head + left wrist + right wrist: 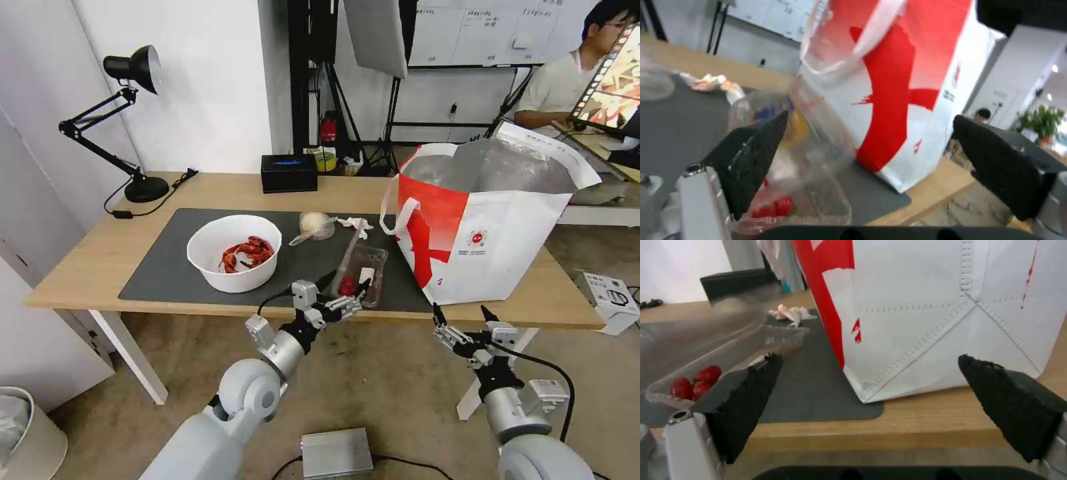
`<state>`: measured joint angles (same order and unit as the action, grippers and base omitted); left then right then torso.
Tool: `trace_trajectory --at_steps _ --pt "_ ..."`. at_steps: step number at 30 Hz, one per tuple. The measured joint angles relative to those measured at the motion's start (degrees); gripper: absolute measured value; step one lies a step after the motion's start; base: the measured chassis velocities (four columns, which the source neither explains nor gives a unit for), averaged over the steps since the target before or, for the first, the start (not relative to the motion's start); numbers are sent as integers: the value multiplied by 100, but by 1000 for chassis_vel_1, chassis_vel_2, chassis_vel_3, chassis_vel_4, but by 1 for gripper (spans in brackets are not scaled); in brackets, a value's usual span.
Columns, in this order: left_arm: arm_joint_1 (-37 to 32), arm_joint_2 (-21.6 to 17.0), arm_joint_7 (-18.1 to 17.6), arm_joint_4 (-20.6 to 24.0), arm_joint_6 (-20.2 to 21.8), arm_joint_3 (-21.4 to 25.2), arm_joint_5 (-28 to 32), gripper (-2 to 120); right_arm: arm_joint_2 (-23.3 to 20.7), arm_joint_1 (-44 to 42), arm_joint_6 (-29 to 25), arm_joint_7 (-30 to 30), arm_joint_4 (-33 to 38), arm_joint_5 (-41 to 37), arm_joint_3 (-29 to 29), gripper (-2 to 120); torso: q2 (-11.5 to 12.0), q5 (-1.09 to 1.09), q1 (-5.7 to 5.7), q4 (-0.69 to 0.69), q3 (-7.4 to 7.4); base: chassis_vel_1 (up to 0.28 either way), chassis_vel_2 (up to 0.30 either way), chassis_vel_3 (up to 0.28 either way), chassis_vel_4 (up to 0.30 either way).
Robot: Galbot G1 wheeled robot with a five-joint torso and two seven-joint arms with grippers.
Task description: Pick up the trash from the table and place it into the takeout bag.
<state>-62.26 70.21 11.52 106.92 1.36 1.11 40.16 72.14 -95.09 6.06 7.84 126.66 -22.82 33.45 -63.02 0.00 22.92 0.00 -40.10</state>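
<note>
1. Clamshell tray (pixel 360 267) lies on the mat's near edge, beside the takeout bag (pixel 480 227).
2. Left gripper (pixel 345 288), jaws apart, should straddle its near rim squarely.
3. Right gripper (pixel 460 313) waits spread, just in front of the table (pixel 93 253) edge.

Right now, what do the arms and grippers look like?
Both arms are pale grey-white with rounded joint housings. The left gripper and right gripper have silver metal bodies and black, textured, wedge-shaped fingers. A thin black cable loops along each wrist. No markings legible.
</note>
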Motion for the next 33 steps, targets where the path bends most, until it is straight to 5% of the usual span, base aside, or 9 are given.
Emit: trace_trajectory --at_steps 7,13,26,33 --pt "79 10 281 -220 -356 32 -787 100 51 -43 -13 0 4 5 -25 100 0 0 0 0 0 0 0 0 0" --pt "324 38 -69 -480 -432 74 -1265 97 88 -23 -38 -36 63 -217 -137 100 0 0 0 0 0 0 0 0 0" --pt "692 -241 -159 -652 -340 -55 -2326 46 174 427 208 69 227 -2215 -420 100 0 1 0 0 0 0 0 0 0" --pt "710 -207 -87 -668 -339 -149 -2656 23 289 750 348 154 75 -2546 -562 100 0 0 0 0 0 0 0 0 0"
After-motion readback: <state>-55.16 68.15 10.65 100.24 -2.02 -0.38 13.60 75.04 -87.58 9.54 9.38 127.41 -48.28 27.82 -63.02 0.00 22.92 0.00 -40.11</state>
